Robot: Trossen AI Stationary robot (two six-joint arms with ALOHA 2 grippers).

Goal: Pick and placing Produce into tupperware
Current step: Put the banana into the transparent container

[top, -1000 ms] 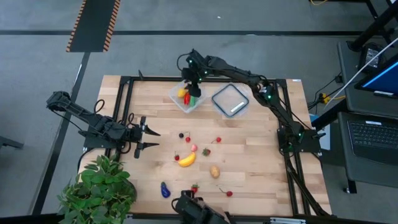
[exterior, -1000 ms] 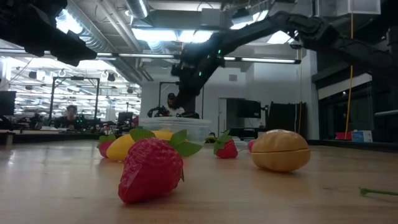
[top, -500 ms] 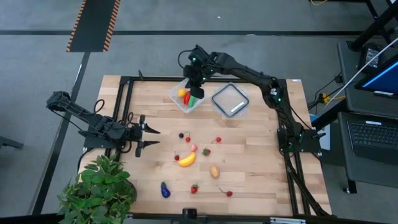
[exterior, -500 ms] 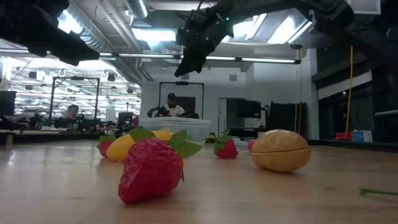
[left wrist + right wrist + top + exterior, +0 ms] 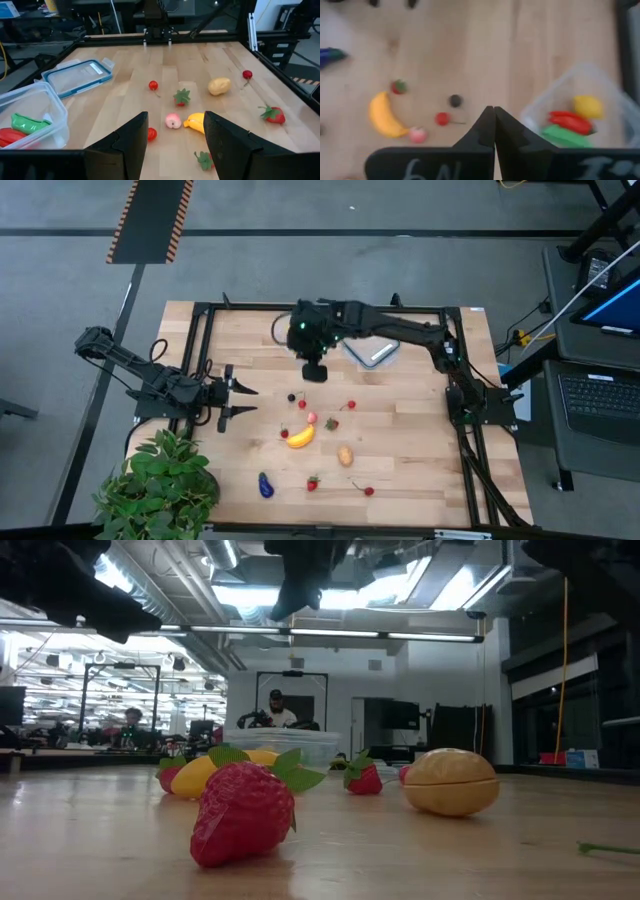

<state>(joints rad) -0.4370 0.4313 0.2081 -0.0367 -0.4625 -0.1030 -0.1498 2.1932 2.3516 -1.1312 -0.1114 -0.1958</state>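
The right claw (image 5: 493,116), shut and empty, hangs beside the tupperware (image 5: 580,112).

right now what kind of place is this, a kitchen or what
Probably a robotics lab or workshop, not a kitchen: a black metal frame edges the light wooden table, laptops sit beside it, and ceiling strip lights cover an open workspace.

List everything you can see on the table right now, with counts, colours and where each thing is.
Tub: one, clear, table's far side, holding green, red and yellow pieces.
Lid: one, bluish rim, beside the tub.
Banana: one, yellow, mid-table.
Potato: one, tan, right of the banana.
Eggplant: one, purple, near edge.
Strawberries: at least two, red, one near the eggplant.
Plant: one, green, near-left corner.
Left gripper: open, table's left.
Right gripper: shut, empty, above mid-table.
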